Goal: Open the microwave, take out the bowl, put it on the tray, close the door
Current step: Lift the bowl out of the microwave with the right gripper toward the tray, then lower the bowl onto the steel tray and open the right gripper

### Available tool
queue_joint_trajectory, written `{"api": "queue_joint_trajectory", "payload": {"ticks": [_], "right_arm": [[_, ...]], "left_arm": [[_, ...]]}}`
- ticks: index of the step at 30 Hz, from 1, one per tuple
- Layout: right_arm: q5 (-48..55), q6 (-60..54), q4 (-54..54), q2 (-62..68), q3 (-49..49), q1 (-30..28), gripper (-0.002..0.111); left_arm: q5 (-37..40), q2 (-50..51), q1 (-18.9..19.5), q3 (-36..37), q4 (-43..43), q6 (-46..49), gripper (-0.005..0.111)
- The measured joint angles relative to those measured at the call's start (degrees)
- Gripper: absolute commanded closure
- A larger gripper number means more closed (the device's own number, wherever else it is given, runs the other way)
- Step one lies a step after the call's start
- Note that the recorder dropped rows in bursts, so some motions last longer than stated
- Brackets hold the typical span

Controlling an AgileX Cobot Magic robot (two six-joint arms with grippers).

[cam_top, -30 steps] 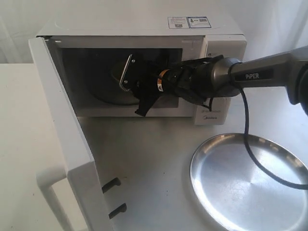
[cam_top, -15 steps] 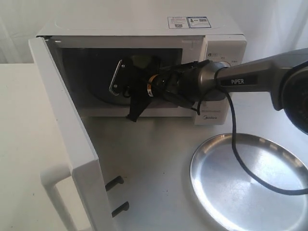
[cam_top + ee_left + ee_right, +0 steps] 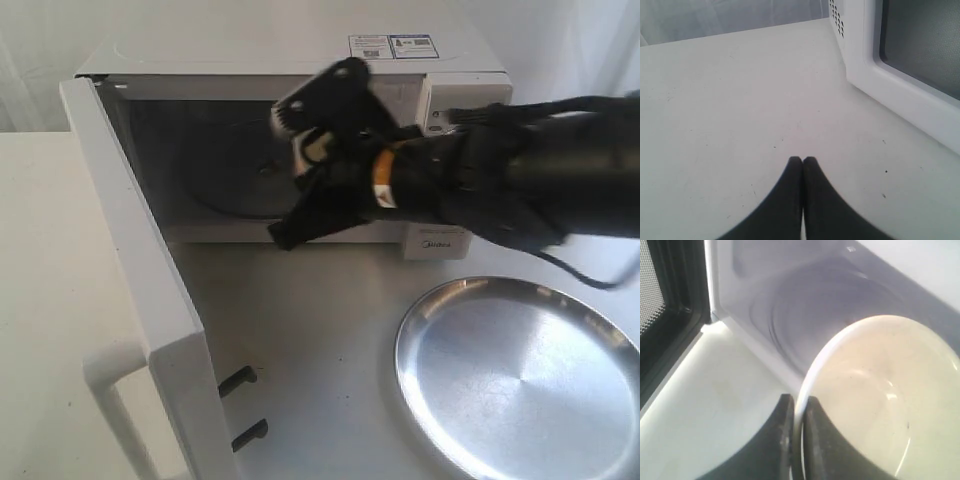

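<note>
Here: one bowl (image 3: 880, 390), one tray (image 3: 520, 385), one microwave (image 3: 270, 55).

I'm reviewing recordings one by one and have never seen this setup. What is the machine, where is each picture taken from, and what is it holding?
This is a robot with two arms, each ending in a gripper. The exterior view, from a camera off the arms, shows a white microwave, its door swung open, a shiny tray on the table, and the dark right arm before the opening. The other pictures come from wrist cameras. The right wrist view shows the right gripper pinching the rim of a cream bowl, the microwave's inside behind it. The left wrist view shows the left gripper shut, holding nothing, above the table near the door.
</note>
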Motion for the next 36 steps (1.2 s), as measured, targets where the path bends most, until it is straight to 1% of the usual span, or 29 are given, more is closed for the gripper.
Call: {"api": "queue_joint_trajectory", "payload": {"ticks": [2, 7, 11, 15, 19, 23, 25, 28, 30, 32, 36], "right_arm": [[2.4, 5.3, 0.9, -7.2, 6.3, 0.0, 0.108], [4.4, 9.9, 1.4, -23.7, 21.1, 0.4, 0.108], [8.3, 14.0, 1.5, -31.0, 29.9, 0.3, 0.108], [10.5, 17.0, 1.6, -32.8, 35.9, 0.3, 0.108], [11.1, 18.6, 0.4, -32.0, 38.1, 0.3, 0.108], [12.4, 25.4, -7.0, -31.3, 38.2, 0.3, 0.108], [16.2, 33.8, -14.9, -31.3, 38.2, 0.3, 0.108], [25.1, 47.7, -26.2, -30.9, 38.2, 0.3, 0.108], [28.8, 53.1, -31.0, -30.7, 38.4, 0.3, 0.108], [27.3, 55.7, -33.8, -30.3, 38.4, 0.3, 0.108], [17.5, 59.4, -40.6, -28.8, 38.4, 0.3, 0.108]], "left_arm": [[0.0, 0.0, 0.0, 0.0, 0.0, 0.0, 0.107], [0.0, 0.0, 0.0, 0.0, 0.0, 0.0, 0.107], [0.0, 0.0, 0.0, 0.0, 0.0, 0.0, 0.107], [0.0, 0.0, 0.0, 0.0, 0.0, 0.0, 0.107], [0.0, 0.0, 0.0, 0.0, 0.0, 0.0, 0.107], [0.0, 0.0, 0.0, 0.0, 0.0, 0.0, 0.107], [0.0, 0.0, 0.0, 0.0, 0.0, 0.0, 0.107], [0.0, 0.0, 0.0, 0.0, 0.0, 0.0, 0.107], [0.0, 0.0, 0.0, 0.0, 0.0, 0.0, 0.107], [0.0, 0.0, 0.0, 0.0, 0.0, 0.0, 0.107], [0.0, 0.0, 0.0, 0.0, 0.0, 0.0, 0.107]]}}
